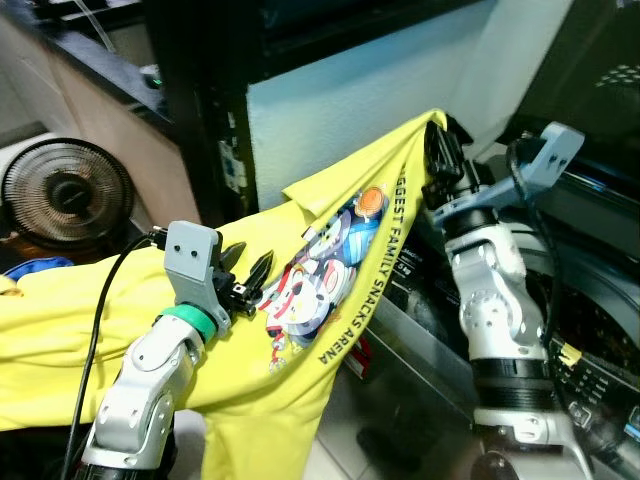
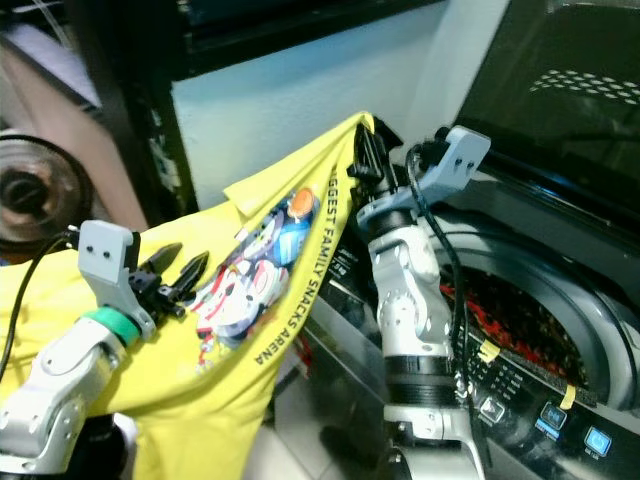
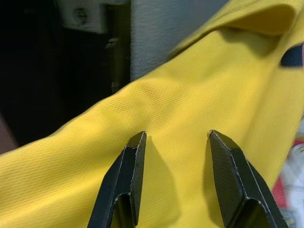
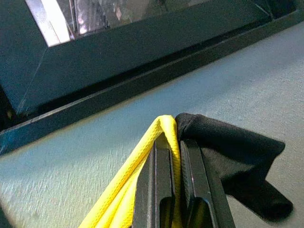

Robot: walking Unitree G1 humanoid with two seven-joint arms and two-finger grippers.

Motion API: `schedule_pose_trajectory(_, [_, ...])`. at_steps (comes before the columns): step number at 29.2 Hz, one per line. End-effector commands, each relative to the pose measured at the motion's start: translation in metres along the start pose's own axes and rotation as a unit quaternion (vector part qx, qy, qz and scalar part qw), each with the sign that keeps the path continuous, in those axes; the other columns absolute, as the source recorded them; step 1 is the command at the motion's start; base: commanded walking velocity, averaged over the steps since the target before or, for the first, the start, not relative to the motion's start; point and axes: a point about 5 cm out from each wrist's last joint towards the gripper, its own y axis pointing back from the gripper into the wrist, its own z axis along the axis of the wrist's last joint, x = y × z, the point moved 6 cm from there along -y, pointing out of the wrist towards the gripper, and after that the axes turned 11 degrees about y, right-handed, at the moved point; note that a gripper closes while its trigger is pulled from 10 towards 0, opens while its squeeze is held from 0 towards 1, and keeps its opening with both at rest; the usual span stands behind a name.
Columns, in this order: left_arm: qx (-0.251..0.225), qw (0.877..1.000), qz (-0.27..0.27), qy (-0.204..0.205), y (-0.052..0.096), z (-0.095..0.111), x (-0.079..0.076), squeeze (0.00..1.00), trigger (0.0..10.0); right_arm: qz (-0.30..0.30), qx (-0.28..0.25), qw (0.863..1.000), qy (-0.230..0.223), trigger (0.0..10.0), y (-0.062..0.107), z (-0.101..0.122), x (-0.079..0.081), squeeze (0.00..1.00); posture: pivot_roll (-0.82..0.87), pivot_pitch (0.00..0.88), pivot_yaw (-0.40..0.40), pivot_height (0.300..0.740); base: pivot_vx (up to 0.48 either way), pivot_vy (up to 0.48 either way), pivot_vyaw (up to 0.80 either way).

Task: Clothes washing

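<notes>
- where the right gripper (image 1: 437,140) is raised high beside the washer (image 2: 560,330), a yellow shirt (image 1: 330,250) is pinched at its top edge between the closed fingers.
- in the right wrist view the shirt's folded hem (image 4: 164,135) is seen clamped between the two fingers, with a piece of black cloth (image 4: 228,152) caught just beside it.
- the shirt is stretched from that gripper down and to the left, across the left arm, with a cartoon print (image 1: 315,275) and a line of black lettering (image 1: 365,270) facing the camera.
- the left gripper (image 1: 246,272) is held against the shirt's lower part, its fingers (image 3: 126,175) spread apart and nothing gripped; the cloth is seen lying just behind the tips.
- the washer's lid (image 2: 570,90) is stood open, and dark and red laundry (image 2: 510,315) is seen inside the drum.
- a round fan (image 1: 62,195) is seen at the far left, behind the shirt.
</notes>
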Motion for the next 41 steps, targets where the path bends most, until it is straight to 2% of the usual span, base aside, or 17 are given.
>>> schedule_pose_trajectory(1, [0.011,1.000,0.008,-0.001,0.004,-0.005,0.003,0.00,10.0,0.002,-0.010,1.000,-0.004,10.0,-0.008,0.006,0.001,0.00,0.07,0.000,0.041,0.740,0.000,0.000,0.00])
schedule_pose_trajectory(3, [0.011,1.000,0.008,-0.001,0.004,-0.005,0.003,0.00,10.0,0.003,-0.011,1.000,-0.004,10.0,-0.009,0.007,0.002,0.00,0.07,0.000,0.041,0.740,0.000,0.000,0.00])
schedule_pose_trajectory(15, [0.010,1.000,0.012,-0.004,0.005,-0.005,0.005,0.00,10.0,0.011,-0.021,1.000,-0.003,10.0,-0.023,0.016,0.003,0.00,0.08,0.000,0.026,0.740,0.000,0.000,-0.80])
schedule_pose_trajectory(23, [0.009,1.000,0.010,-0.004,0.005,-0.005,0.005,0.00,10.0,0.007,-0.013,1.000,0.005,10.0,-0.024,0.013,-0.003,0.00,0.08,0.000,0.024,0.740,0.000,0.000,-0.80])
schedule_pose_trajectory(41, [0.008,1.000,0.011,-0.004,0.006,-0.004,0.005,0.00,10.0,0.015,-0.012,1.000,0.007,10.0,-0.026,0.012,-0.002,0.00,0.08,0.000,0.021,0.740,0.000,0.000,-0.80])
